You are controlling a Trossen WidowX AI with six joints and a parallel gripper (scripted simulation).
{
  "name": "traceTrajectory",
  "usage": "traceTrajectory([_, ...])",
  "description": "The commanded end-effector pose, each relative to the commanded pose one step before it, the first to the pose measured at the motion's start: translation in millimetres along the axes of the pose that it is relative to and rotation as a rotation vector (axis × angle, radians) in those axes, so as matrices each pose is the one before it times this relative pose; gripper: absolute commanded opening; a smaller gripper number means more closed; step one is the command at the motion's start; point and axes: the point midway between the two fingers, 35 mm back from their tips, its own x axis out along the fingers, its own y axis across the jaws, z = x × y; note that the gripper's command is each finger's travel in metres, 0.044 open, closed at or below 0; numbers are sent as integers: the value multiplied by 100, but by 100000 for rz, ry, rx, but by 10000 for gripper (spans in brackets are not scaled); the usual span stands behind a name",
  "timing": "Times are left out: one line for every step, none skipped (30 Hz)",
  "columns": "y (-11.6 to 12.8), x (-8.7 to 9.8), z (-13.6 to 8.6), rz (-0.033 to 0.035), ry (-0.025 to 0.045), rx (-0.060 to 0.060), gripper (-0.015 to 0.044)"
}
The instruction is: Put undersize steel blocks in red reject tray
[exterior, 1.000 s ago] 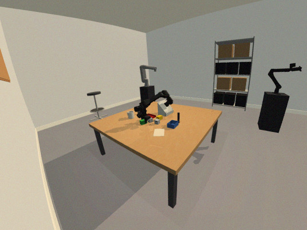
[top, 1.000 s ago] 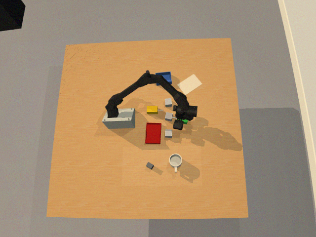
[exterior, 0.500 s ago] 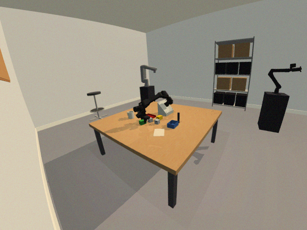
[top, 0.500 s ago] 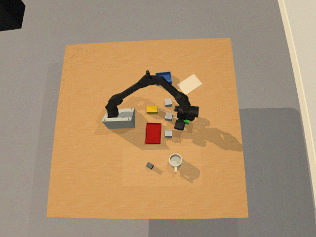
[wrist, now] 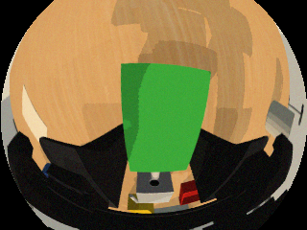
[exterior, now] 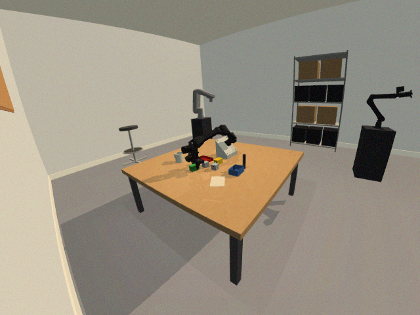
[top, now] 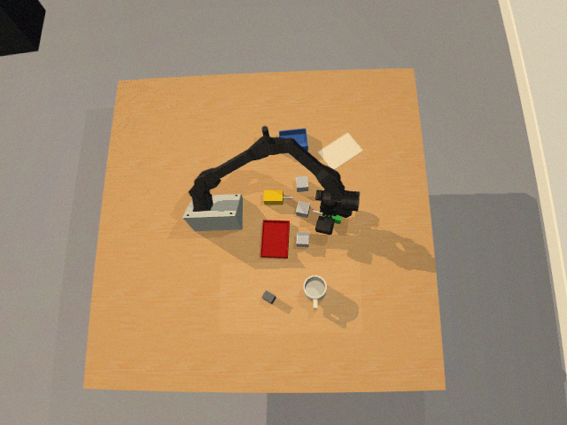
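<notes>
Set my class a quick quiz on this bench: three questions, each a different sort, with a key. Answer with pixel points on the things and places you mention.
1. True or false: the shallow red rectangular tray (top: pixel 275 238) (exterior: pixel 206 158) (wrist: pixel 189 193) holds no block.
2. What is the black tool (top: pixel 326 213) (exterior: pixel 196 165) (wrist: pixel 156 125) gripping?
A) white mug
B) green gauge (top: pixel 337 220) (exterior: pixel 192 167) (wrist: pixel 165 117)
C) yellow gauge
3. Fill in the number: ___ grey steel cube-shaped blocks (top: pixel 301 183) (exterior: pixel 216 167) (wrist: pixel 144 184) stand on the wooden table (top: pixel 182 320) (exterior: pixel 220 203) (wrist: pixel 72 72).

Key: 1 true; 2 B; 3 three.
</notes>
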Motion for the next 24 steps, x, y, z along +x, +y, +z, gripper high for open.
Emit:
traceTrajectory([-31, -113, 323, 417, -182, -290, 0])
traceTrajectory([0, -1, 56, 0, -3, -3, 0])
traceTrajectory([1, -257, -17, -44, 11, 22, 0])
traceTrajectory([4, -773, -62, -122, 39, 66, 0])
traceTrajectory([8, -1161, -123, -158, 74, 99, 0])
traceTrajectory([7, -774, -102, -87, 60, 65, 0])
traceTrajectory([3, -258, -37, -26, 22, 22, 0])
traceTrajectory([21, -6, -76, 4, 669, 137, 0])
traceTrajectory([31, -10, -110, 10, 959, 197, 0])
traceTrajectory([11, -3, -39, 5, 333, 69, 0])
traceTrajectory([0, 0, 0, 0, 0, 0, 0])
traceTrajectory([-23, 168, 18, 92, -82, 114, 0])
traceTrajectory([-4, 19, 6, 20, -29, 23, 0])
traceTrajectory([-4, 13, 10, 30, -51, 28, 0])
traceTrajectory([-7, 40, 52, 178, -279, 149, 0])
traceTrajectory([-2, 9, 11, 40, -62, 33, 0])
traceTrajectory([-6, 31, 40, 140, -216, 115, 0])
traceTrajectory([0, 0, 0, 0, 0, 0, 0])
traceTrajectory([22, 13, -12, -11, 78, -33, 0])
traceTrajectory([11, 6, -6, -6, 39, -17, 0])
traceTrajectory([11, 6, -6, -6, 39, -17, 0])
traceTrajectory([0, 0, 0, 0, 0, 0, 0])
traceTrajectory([0, 0, 0, 0, 0, 0, 0])
traceTrajectory([-1, -175, 11, -15, -6, 1, 0])
